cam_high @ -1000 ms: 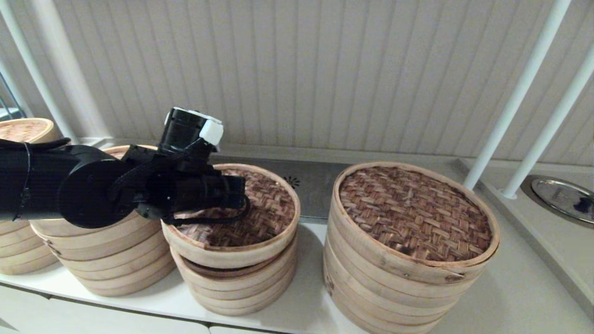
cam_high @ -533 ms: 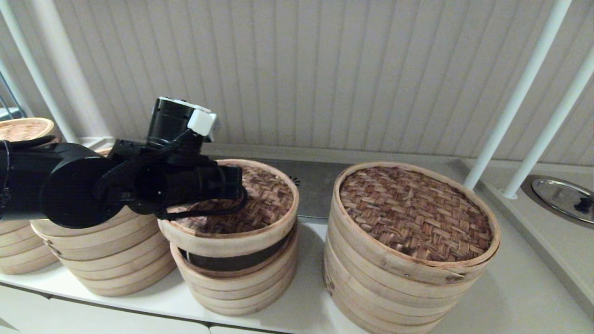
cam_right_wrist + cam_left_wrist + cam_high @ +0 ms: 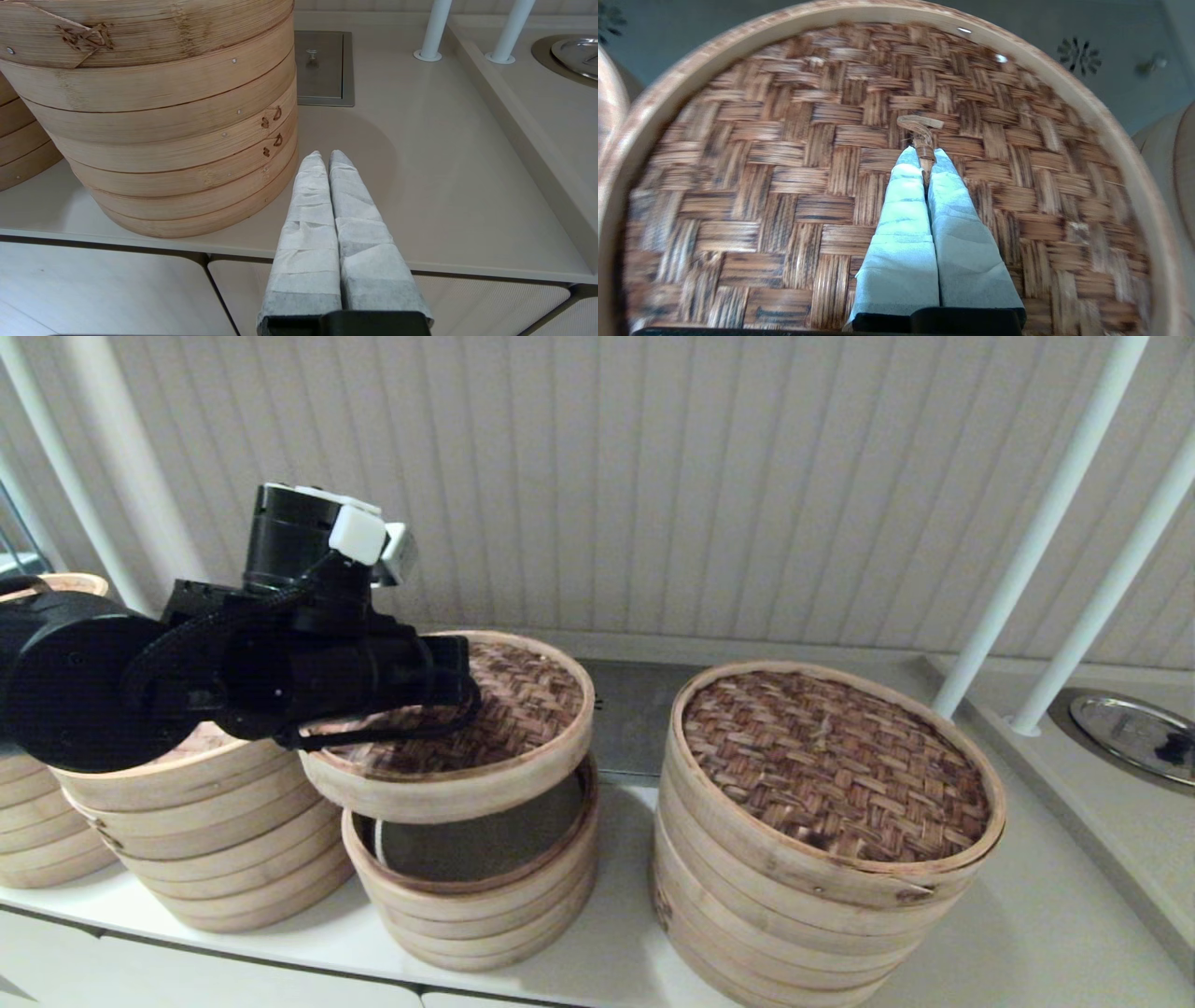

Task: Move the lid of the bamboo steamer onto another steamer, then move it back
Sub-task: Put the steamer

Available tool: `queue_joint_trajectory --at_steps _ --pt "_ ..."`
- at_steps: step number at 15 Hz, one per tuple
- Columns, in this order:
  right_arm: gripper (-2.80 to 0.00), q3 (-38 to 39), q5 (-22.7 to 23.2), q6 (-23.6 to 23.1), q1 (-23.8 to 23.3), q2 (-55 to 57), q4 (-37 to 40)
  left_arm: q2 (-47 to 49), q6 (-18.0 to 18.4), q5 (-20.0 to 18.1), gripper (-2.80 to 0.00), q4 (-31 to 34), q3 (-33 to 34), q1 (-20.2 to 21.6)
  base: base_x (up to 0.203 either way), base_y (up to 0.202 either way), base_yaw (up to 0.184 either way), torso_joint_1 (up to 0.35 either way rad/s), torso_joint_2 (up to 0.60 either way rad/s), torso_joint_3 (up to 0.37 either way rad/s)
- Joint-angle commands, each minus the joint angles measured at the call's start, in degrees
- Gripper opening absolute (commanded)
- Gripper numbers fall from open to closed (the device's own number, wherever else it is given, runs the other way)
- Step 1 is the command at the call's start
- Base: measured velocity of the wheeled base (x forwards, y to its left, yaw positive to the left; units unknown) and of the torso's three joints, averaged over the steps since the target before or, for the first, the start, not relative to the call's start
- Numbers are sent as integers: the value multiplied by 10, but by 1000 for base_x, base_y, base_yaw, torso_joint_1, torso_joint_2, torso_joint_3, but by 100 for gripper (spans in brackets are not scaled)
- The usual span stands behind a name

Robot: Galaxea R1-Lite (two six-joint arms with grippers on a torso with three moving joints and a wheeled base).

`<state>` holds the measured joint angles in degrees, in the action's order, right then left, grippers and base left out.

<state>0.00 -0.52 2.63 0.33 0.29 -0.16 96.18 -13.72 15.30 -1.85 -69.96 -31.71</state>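
— Bamboo steamer lid (image 3: 485, 728): where?
— Lifted clear of the smallest steamer stack (image 3: 476, 877), tilted, hanging over its open top tier with a dark gap between. Stack's inside partly visible under the lid's 6 o'clock edge.
— Held by what?
— Left gripper (image 3: 925, 158), padded fingers (image 3: 901, 224) pressed together on the small centre loop handle (image 3: 921, 130). Pinch plain in the left wrist view, loop poking out past the fingertips toward 12 o'clock.
— Another steamer?
— Mid-sized stack (image 3: 196, 840) at 9 o'clock of the lifted lid, just beside it, its top largely hidden behind the black left arm. Own pale lid barely seen past the arm.
— Anything at 3 o'clock?
— Widest steamer (image 3: 822, 831), dark woven top, standing near on the pale counter (image 3: 1027, 915), untouched.
— Right gripper (image 3: 324, 161)?
— Parked low off the counter's front edge beside the widest steamer's wall, wrapped fingers closed together, holding nothing.
— Further right?
— Two white poles (image 3: 1046, 523) and a round metal cover (image 3: 1134, 733) set in the counter.
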Motion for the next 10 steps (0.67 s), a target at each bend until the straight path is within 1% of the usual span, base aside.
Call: queue_joint_trajectory --at_steps 1,5,7,8,10 --pt "-280 2 0 0 0 0 0 -13 2 -5 -280 4 -13 14 0 0 0 0 0 0" --pt "-280 2 0 0 0 0 0 -38 9 -11 -280 38 -39 35 0 0 0 0 0 0" --pt "-280 2 0 0 0 0 0 -54 9 -24 -280 44 -44 59 0 0 0 0 0 0" --pt "-280 2 0 0 0 0 0 -62 14 -33 -280 58 -50 70 0 0 0 0 0 0" --pt "-280 2 0 0 0 0 0 -77 23 -36 -280 80 -60 88 0 0 0 0 0 0"
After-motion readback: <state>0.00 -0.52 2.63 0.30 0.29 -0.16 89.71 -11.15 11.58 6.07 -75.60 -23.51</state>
